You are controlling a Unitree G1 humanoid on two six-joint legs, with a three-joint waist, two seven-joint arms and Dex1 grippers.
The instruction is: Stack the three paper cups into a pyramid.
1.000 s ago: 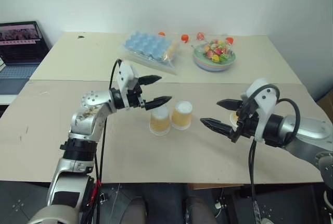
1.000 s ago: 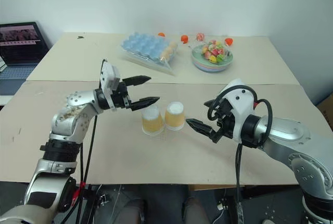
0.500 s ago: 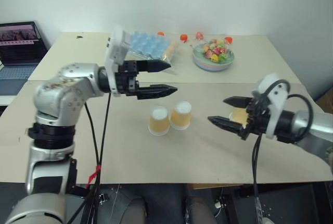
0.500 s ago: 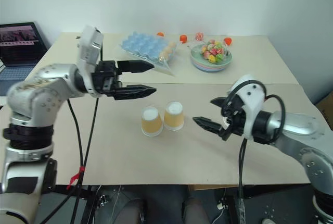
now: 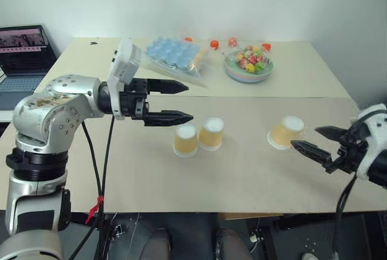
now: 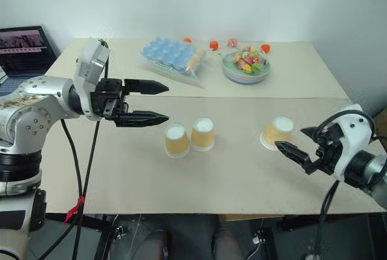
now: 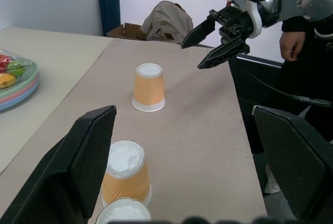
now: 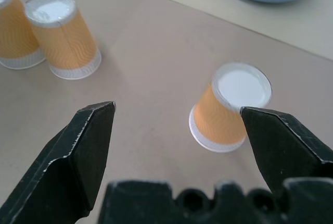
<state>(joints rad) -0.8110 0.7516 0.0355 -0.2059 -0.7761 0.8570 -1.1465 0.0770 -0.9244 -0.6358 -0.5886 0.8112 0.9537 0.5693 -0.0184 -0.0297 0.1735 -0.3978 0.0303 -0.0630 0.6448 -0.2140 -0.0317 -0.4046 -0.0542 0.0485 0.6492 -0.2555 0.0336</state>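
Two of the paper cups [image 5: 185, 139] [image 5: 211, 133] stand upside down, side by side, at the middle of the table. The third cup [image 5: 286, 132] stands upside down alone to their right. My left gripper [image 5: 188, 101] hovers open and empty above the table, left of the pair. My right gripper [image 5: 305, 136] is open with nothing between its fingers, just right of the lone cup and apart from it. The right wrist view shows that cup [image 8: 229, 107] ahead, near one finger. In the left wrist view the lone cup [image 7: 149, 87] stands beyond the pair.
A blue egg tray [image 5: 172, 54] and a bowl of coloured candies [image 5: 249, 63] sit at the back of the table. A laptop [image 5: 24, 48] stands off its left side. A person [image 7: 294, 41] in dark clothing stands at the table's front edge, towards the right.
My right gripper has drawn back to the right, from above the third cup. My left gripper has risen and hovers to the left of the pair.
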